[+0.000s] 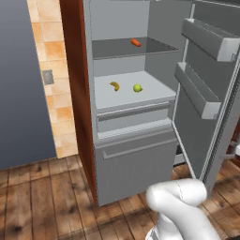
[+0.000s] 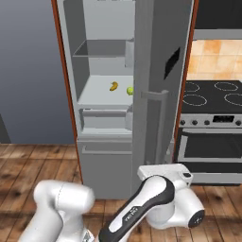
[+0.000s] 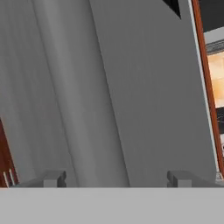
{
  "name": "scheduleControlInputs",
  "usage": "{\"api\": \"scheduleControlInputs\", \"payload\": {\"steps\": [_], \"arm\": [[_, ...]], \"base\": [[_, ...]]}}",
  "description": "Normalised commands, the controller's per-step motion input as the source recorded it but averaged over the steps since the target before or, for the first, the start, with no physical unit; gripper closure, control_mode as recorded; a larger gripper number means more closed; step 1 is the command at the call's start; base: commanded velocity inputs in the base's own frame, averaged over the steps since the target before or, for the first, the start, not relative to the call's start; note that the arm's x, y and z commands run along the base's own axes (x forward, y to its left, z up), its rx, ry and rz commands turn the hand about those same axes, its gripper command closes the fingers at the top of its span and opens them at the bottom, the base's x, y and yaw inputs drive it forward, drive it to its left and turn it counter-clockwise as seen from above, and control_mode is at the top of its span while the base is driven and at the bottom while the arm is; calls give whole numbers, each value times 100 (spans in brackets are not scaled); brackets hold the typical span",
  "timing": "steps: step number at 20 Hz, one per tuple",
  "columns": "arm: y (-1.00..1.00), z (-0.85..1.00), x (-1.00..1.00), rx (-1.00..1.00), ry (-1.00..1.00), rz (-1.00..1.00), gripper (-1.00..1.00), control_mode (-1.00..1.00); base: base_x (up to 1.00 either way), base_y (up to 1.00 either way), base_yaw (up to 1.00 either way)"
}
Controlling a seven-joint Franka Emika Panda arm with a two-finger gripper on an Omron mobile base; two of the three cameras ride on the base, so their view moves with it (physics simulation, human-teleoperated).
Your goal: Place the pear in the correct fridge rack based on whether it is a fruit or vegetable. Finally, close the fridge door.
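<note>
Spread, empty end effector (image 3: 116,178) faces fridge door (image 3: 144,96); pear (image 1: 137,87) rests far off on fridge rack (image 1: 150,96).

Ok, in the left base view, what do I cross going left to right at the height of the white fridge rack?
Tiled wall → brown cabinet side → banana → pear, both on the fridge rack → open fridge door with its shelf bins.

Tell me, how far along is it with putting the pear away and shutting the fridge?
The pear already lies on the white fridge rack beside the banana, so that part looks done. The gripper is open and empty, facing the outside of the fridge door. The door stands open; closing it remains.
</note>
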Motion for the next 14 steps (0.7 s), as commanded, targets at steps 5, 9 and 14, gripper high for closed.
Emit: {"api": "scheduleControlInputs", "payload": {"steps": [5,9,14], "arm": [[100,38,18,0,-14,0,-100,-100],[90,21,19,0,-10,0,-100,-100],[90,18,32,0,-6,0,-100,-100]], "base": [[0,0,0],[0,0,0],[0,0,0]]}}
